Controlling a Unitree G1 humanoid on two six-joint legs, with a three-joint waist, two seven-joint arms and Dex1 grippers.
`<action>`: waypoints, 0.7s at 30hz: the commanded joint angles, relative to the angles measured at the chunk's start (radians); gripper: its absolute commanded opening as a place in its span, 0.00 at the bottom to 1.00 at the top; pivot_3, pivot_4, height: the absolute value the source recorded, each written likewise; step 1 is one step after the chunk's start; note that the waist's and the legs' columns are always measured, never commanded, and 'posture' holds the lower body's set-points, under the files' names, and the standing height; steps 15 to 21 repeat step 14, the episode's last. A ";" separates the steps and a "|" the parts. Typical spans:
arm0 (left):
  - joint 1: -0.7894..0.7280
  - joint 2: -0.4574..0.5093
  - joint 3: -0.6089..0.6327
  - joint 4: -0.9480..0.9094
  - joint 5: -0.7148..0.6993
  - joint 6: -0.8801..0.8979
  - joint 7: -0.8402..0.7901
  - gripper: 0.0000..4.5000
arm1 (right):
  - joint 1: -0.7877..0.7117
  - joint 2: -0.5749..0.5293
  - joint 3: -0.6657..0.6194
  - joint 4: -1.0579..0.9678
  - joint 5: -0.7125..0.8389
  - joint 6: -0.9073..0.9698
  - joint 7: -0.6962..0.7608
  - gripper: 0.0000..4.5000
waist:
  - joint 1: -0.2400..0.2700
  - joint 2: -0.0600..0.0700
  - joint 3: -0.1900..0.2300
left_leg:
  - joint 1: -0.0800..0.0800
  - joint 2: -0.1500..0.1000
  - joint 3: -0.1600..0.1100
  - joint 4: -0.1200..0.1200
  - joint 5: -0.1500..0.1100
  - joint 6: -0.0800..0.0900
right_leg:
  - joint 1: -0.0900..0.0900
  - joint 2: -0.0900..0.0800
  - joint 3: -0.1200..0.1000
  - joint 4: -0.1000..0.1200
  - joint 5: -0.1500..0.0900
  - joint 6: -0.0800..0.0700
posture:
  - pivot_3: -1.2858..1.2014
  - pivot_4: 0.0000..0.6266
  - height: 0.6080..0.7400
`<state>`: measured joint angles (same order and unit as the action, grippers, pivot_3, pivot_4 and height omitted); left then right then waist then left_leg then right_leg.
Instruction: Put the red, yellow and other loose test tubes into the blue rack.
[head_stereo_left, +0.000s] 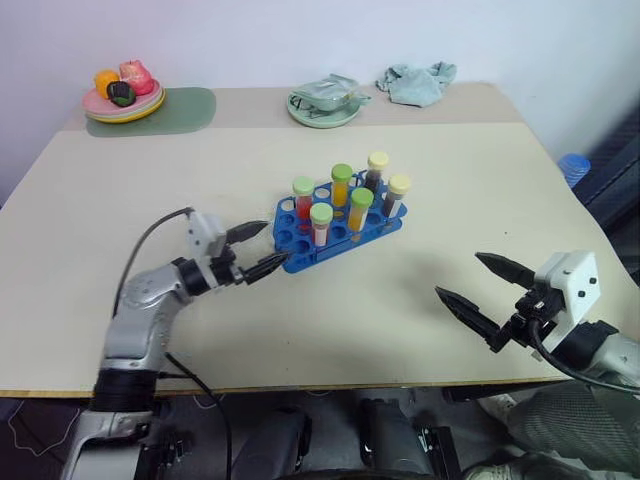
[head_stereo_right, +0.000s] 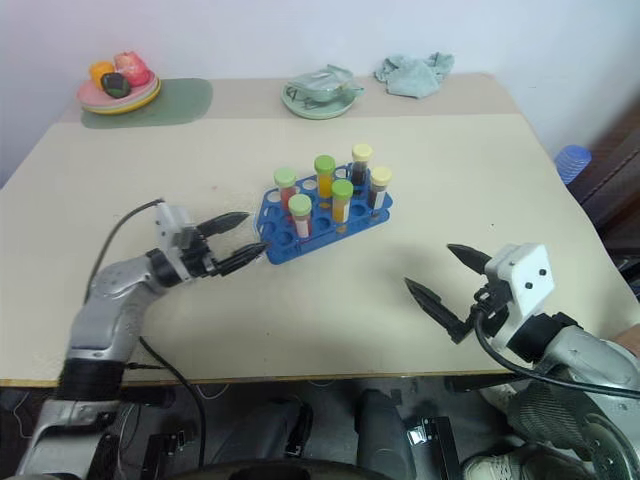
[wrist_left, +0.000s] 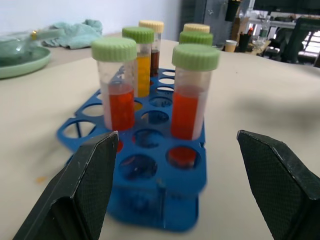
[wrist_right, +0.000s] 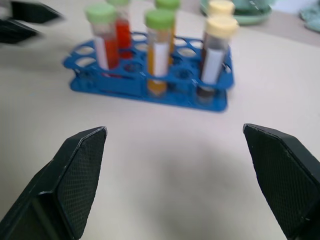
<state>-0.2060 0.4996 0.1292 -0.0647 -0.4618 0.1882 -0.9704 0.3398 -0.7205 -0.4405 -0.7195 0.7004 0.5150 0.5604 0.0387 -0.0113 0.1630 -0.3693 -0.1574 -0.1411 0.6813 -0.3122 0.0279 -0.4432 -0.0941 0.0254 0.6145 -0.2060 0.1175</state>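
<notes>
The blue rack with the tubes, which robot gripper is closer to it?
Left. The left gripper sits open right at the blue rack's near corner; the right gripper hangs open well off to its other side.

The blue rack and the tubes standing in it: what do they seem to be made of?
The blue rack looks like glossy moulded plastic, with thin struts around its round holes. The tubes look like clear plastic, since the coloured fill shows through; their caps look like matte ribbed plastic.
</notes>
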 joint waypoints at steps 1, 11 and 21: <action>0.106 0.080 0.114 -0.069 -0.054 0.019 -0.020 0.86 | 0.005 0.008 -0.027 0.050 -0.043 -0.061 0.048 1.00 | -0.002 0.001 0.000 | 0.000 0.000 0.000 0.000 0.000 0.000 | 0.000 0.000 0.000 0.000 0.000 0.000 | 0.52 0.24 1.00; 0.271 0.149 0.217 -0.117 -0.064 0.026 0.004 0.86 | -0.054 0.002 -0.048 0.311 -0.114 -0.216 0.199 1.00 | 0.002 0.002 0.000 | 0.001 0.000 0.000 -0.001 -0.001 0.001 | 0.001 0.000 0.000 -0.001 0.000 0.000 | 0.52 0.24 1.00; 0.288 0.165 0.213 -0.132 -0.069 0.054 0.000 0.86 | -0.077 -0.004 -0.041 0.365 -0.128 -0.245 0.233 1.00 | 0.001 0.003 0.000 | 0.001 0.000 0.001 -0.001 -0.001 0.001 | 0.001 0.000 0.000 -0.001 0.000 0.000 | 0.52 0.24 1.00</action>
